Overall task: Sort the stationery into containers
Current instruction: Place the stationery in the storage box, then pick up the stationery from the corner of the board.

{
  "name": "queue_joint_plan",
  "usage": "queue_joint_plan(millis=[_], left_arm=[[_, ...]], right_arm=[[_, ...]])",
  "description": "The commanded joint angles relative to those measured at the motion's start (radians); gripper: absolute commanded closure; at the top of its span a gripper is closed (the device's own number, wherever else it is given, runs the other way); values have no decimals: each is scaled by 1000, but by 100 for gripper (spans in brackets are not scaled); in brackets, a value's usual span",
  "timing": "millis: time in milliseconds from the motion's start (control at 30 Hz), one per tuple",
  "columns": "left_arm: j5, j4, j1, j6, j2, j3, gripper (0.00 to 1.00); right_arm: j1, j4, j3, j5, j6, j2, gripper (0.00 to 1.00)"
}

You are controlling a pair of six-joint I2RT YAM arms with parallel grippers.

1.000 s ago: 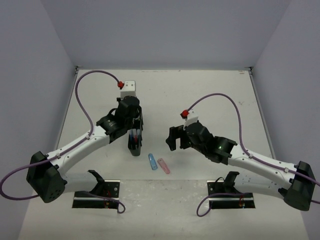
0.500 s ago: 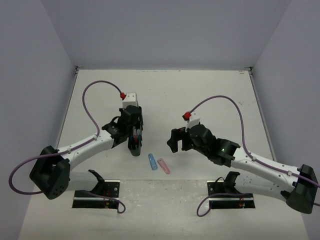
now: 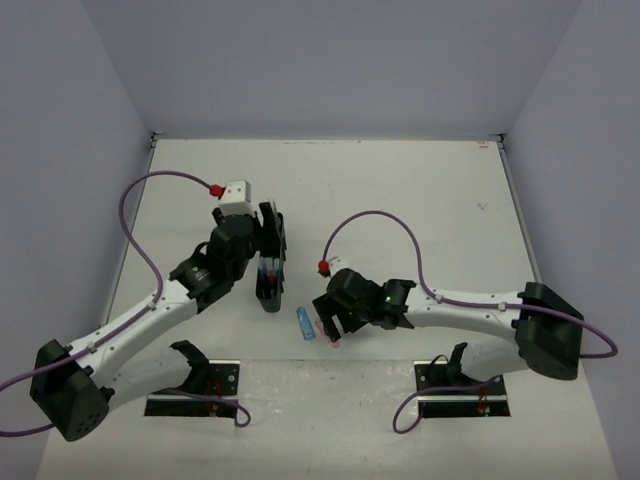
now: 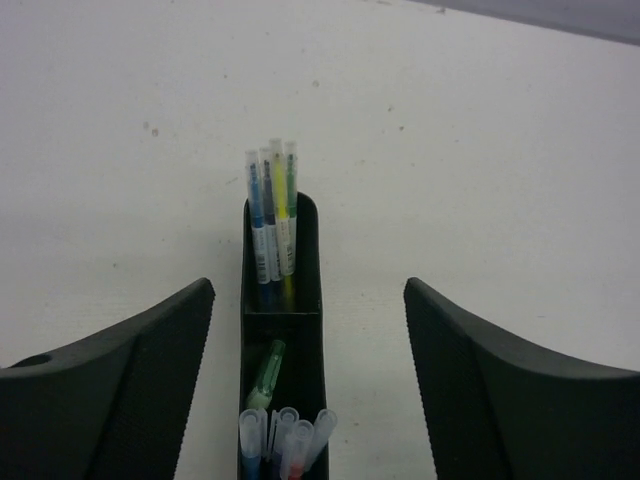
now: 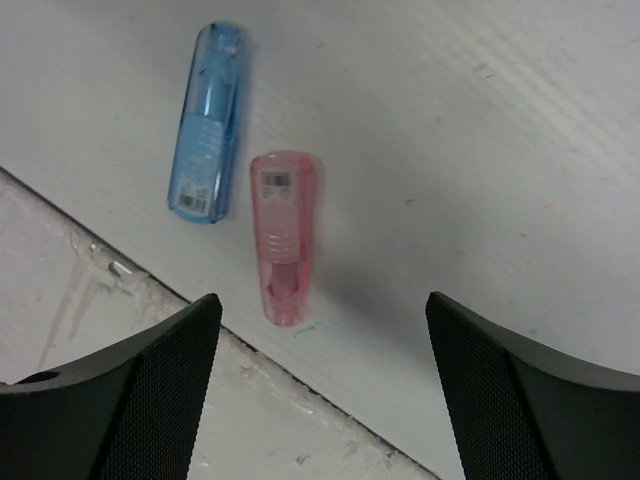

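Hovering my right pincer (image 5: 320,390), spread and empty, above the pink piece (image 5: 283,235) lying flat on the tabletop (image 5: 480,150), the blue piece (image 5: 205,120) just beside it. I am judging it light, rigid, slick plastic, best pinched across its narrow middle. My left pincer (image 4: 308,330), also spread, is hanging over the black organiser (image 4: 312,250) holding pens (image 4: 272,215).
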Motion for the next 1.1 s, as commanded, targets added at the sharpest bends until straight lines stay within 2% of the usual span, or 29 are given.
queue_joint_plan(millis=[0, 133, 267, 300, 433, 467, 600, 700, 800, 933, 1067], left_arm=[[43, -94, 7, -7, -118, 109, 14], [90, -167, 7, 4, -186, 154, 9], [134, -221, 7, 21, -235, 175, 6], [147, -230, 8, 25, -240, 177, 6], [225, -256, 7, 39, -247, 173, 4], [242, -259, 8, 40, -246, 168, 4], [343, -250, 7, 29, -238, 149, 1], [467, -192, 8, -6, -223, 116, 0], [688, -38, 8, -72, -211, 52, 1], [900, 182, 6, -159, -162, -31, 3], [954, 244, -14, -187, -95, -27, 10]], right_arm=[[75, -77, 127, 32, 62, 167, 19], [81, -84, 173, 45, 62, 260, 25], [78, -116, 198, 64, 64, 323, 38], [79, -116, 197, 62, 64, 333, 44], [79, -133, 200, 75, 76, 366, 89], [79, -150, 204, 99, 88, 363, 96], [79, -248, 208, 192, 128, 267, 100], [78, -257, 197, 240, 129, 95, 100], [79, -83, 112, 242, 65, -129, 100], [78, 164, -17, 210, -11, -394, 100], [79, 137, 20, 230, -27, -462, 100]])
